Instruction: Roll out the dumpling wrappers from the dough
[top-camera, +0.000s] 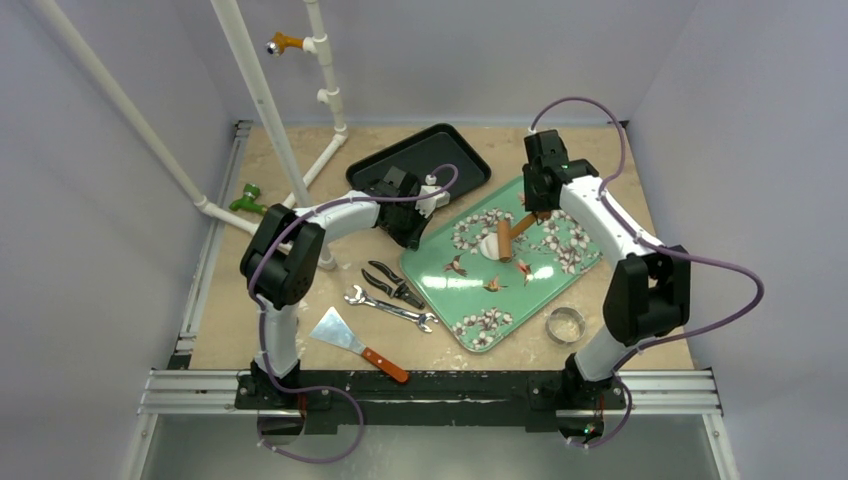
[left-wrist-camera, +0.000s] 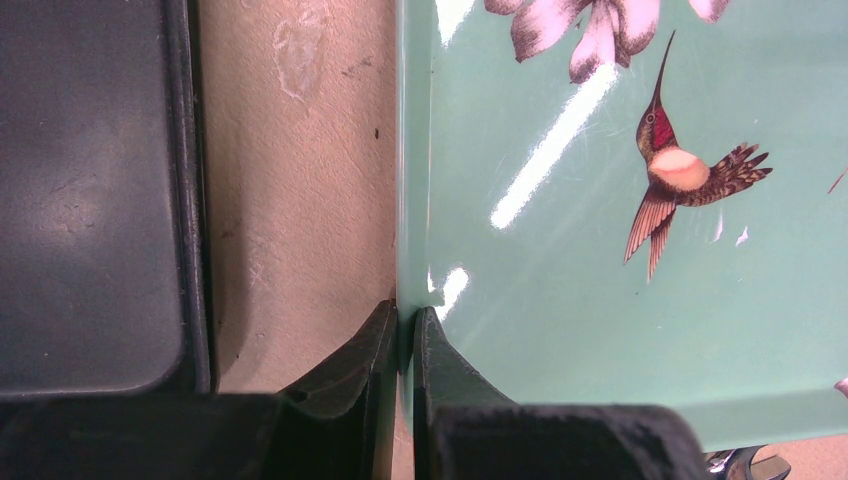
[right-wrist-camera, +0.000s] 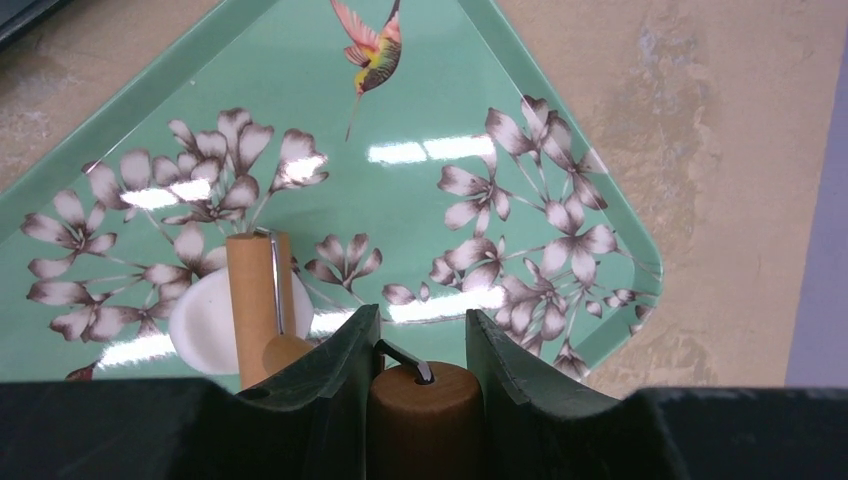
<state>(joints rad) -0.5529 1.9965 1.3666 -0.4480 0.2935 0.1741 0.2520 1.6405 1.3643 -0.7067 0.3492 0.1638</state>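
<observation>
Pinching the far-left rim of the teal floral tray (left-wrist-camera: 600, 300), the left gripper (left-wrist-camera: 405, 335) has its jaws together on the thin edge. The right gripper (right-wrist-camera: 422, 322) is clamped on the wooden handle (right-wrist-camera: 420, 420) of a small roller. The roller's barrel (right-wrist-camera: 255, 290) lies on the tray, and in the overhead view its long axis runs roughly near to far. One dumpling wrapper (right-wrist-camera: 200, 325), a flat, roundish white disc with no clear long axis, lies in the tray's far half among the blossom prints, its right part under the barrel. Pliers (top-camera: 392, 283), a wrench (top-camera: 390, 308) and a scraper (top-camera: 350, 340) lie left of the tray, and a metal ring (top-camera: 564, 325) lies to its right
</observation>
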